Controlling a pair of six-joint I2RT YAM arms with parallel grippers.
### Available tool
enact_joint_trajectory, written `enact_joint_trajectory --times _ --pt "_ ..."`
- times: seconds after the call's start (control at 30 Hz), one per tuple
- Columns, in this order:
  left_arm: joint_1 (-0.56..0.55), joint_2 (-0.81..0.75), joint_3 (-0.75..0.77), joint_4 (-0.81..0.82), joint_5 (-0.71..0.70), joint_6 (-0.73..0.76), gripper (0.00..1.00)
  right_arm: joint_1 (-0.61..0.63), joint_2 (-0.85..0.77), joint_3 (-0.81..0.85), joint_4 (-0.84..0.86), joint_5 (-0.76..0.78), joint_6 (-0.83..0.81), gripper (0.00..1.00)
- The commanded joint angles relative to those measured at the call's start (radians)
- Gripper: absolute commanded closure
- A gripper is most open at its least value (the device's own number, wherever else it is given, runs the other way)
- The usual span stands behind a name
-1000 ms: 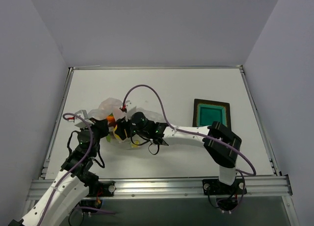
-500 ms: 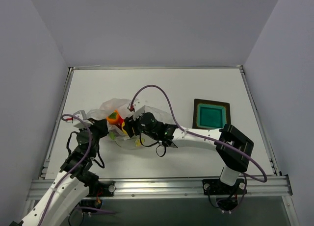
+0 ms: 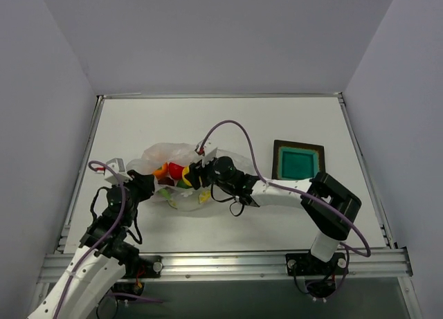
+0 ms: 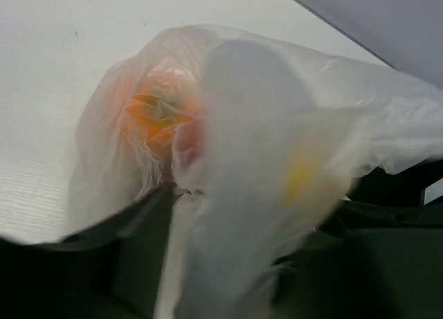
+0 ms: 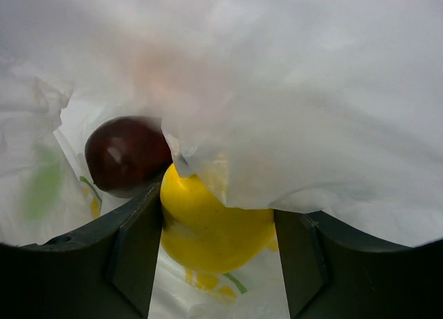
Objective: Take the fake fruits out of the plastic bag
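Note:
The plastic bag [image 3: 165, 153] lies crumpled left of centre, with orange [image 3: 160, 171], red [image 3: 176, 170] and yellow [image 3: 187, 179] fake fruits showing at its near side. My right gripper [image 3: 195, 175] reaches in from the right. In the right wrist view that gripper [image 5: 218, 208] is shut on the yellow fruit [image 5: 214, 229], under a fold of bag film [image 5: 311, 90], and a dark maroon fruit [image 5: 128, 155] touches the left finger. My left gripper [image 3: 143, 183] sits at the bag's left end. Its jaws [image 4: 225, 222] stand apart with blurred film draped between them. Behind the film are the orange fruit [image 4: 159, 115] and the red one [image 4: 190, 139].
A dark square tray [image 3: 277, 163] with a teal centre lies right of the bag, close to the right arm's forearm. A purple cable [image 3: 239, 135] loops above the right wrist. Raised rails [image 3: 221, 95] border the table.
My right gripper has moved right with the yellow fruit, stretching the bag and bringing more of the red fruit into sight. My left gripper's jaws have parted.

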State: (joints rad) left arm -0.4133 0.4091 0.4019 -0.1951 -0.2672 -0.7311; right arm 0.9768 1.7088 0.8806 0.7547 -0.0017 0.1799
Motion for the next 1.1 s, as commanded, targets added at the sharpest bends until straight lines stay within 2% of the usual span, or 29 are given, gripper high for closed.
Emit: enact_joint_trajectory --times 0.0,0.03,0.1,0.2,0.27,0.3,0.4,0.43,0.63,0.73,0.77,0.87,0.93,1.07 --pt "-0.005 0.045 0.107 -0.092 0.063 0.022 0.46 -0.035 -0.015 0.047 0.026 -0.136 -0.026 1.0" --pt "-0.005 0.043 0.126 -0.122 0.08 0.025 0.33 -0.052 -0.012 0.061 0.009 -0.132 -0.036 1.0" --pt "-0.01 0.017 0.194 -0.165 0.108 0.044 0.16 -0.066 -0.006 0.089 -0.037 -0.135 -0.052 1.0" --pt "-0.013 0.01 0.285 -0.242 0.109 0.082 0.15 -0.087 -0.014 0.086 -0.031 -0.149 -0.05 1.0" --pt "-0.013 0.028 0.389 -0.276 0.117 0.104 0.22 -0.105 -0.014 0.069 -0.012 -0.161 -0.02 1.0" --pt "-0.013 0.061 0.423 -0.303 0.144 0.12 0.36 -0.112 -0.012 0.067 -0.012 -0.175 -0.011 1.0" --pt "-0.013 0.152 0.54 -0.328 0.26 0.137 0.53 -0.119 -0.009 0.063 -0.009 -0.173 0.013 1.0" --pt "-0.013 0.175 0.575 -0.326 0.301 0.139 0.61 -0.121 -0.011 0.066 -0.006 -0.184 0.026 1.0" --pt "-0.03 0.414 0.67 -0.319 0.405 0.223 0.61 -0.138 -0.009 0.077 -0.009 -0.227 0.043 1.0" --pt "-0.071 0.545 0.75 -0.294 0.385 0.297 0.47 -0.155 -0.005 0.08 -0.012 -0.251 0.061 1.0" --pt "-0.081 0.581 0.774 -0.294 0.338 0.324 0.28 -0.155 -0.005 0.078 -0.011 -0.259 0.064 1.0" --pt "-0.082 0.761 0.863 -0.323 0.301 0.386 0.05 -0.156 -0.009 0.077 -0.011 -0.268 0.066 1.0" --pt "-0.079 0.795 0.868 -0.311 0.276 0.374 0.03 -0.159 -0.009 0.074 -0.012 -0.276 0.066 1.0" --pt "-0.073 0.884 0.858 -0.303 0.22 0.375 0.06 -0.162 -0.017 0.06 0.003 -0.288 0.07 1.0"
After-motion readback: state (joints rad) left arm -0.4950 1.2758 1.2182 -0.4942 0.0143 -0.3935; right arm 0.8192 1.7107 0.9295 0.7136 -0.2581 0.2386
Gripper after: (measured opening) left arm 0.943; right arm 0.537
